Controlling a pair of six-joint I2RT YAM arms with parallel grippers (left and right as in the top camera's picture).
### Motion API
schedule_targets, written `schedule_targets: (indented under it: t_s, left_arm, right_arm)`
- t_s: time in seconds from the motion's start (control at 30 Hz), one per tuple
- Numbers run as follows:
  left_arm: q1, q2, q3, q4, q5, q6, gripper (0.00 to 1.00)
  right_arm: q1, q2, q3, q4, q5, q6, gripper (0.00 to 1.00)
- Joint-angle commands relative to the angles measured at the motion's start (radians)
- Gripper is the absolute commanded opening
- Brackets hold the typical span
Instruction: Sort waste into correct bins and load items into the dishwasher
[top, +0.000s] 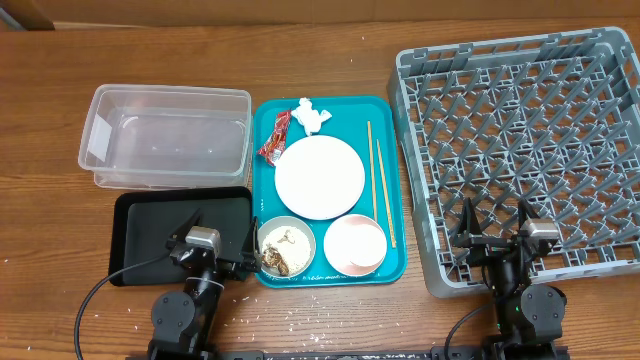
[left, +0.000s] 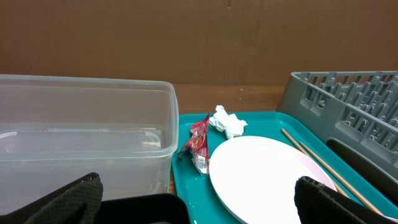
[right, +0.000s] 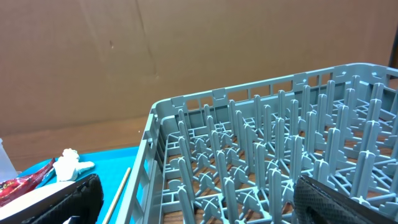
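On the teal tray (top: 350, 115) lie a white tissue (top: 311, 115), a red wrapper (top: 275, 137), a white plate (top: 320, 177), a pinkish bowl (top: 355, 244), a pale bowl with food scraps (top: 283, 247) and two chopsticks (top: 376, 170). The clear tub (top: 165, 135) and black tray (top: 150, 225) sit to its left, the grey dish rack (top: 530, 130) to its right. My left gripper (top: 220, 235) is open and empty over the black tray's right edge. My right gripper (top: 495, 222) is open and empty over the rack's near edge. The left wrist view shows the plate (left: 261, 171), wrapper (left: 199, 143) and tissue (left: 228, 122).
The wooden table (top: 330, 50) runs behind the tub and the teal tray. A brown board wall (right: 186, 50) stands behind the table. White crumbs lie on the table along the teal tray's near edge (top: 300, 297).
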Motion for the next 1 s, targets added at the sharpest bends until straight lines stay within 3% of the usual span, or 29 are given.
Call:
schedule_targets:
  t_s: [0.0,0.4,0.63,0.77,0.87,0.97]
  left_arm:
    - [0.006,-0.011,-0.005,0.000,-0.011,0.002,1.00]
    - [0.006,-0.010,-0.005,0.000,-0.011,0.002,1.00]
    - [0.006,-0.010,-0.005,0.011,-0.083,0.071,1.00]
    - [0.005,-0.011,-0.005,0.029,0.051,0.038,1.00]
    - [0.005,-0.011,-0.005,0.089,0.245,-0.019,1.00]
    - [0.005,-0.011,-0.004,0.140,0.319,-0.066,1.00]
  right_arm:
    - [-0.003,-0.009,-0.011,0.006,-0.002,0.000,1.00]
    - [-0.003,-0.009,-0.011,0.006,-0.002,0.000,1.00]
    - [-0.003,-0.009,-0.011,0.006,-0.002,0.000,1.00]
    - [-0.003,-0.009,-0.011,0.009,-0.006,0.002,1.00]
    - [-0.003,-0.009,-0.011,0.016,-0.113,0.002,1.00]
    - [-0.003,-0.009,-0.010,0.085,-0.266,0.001,1.00]
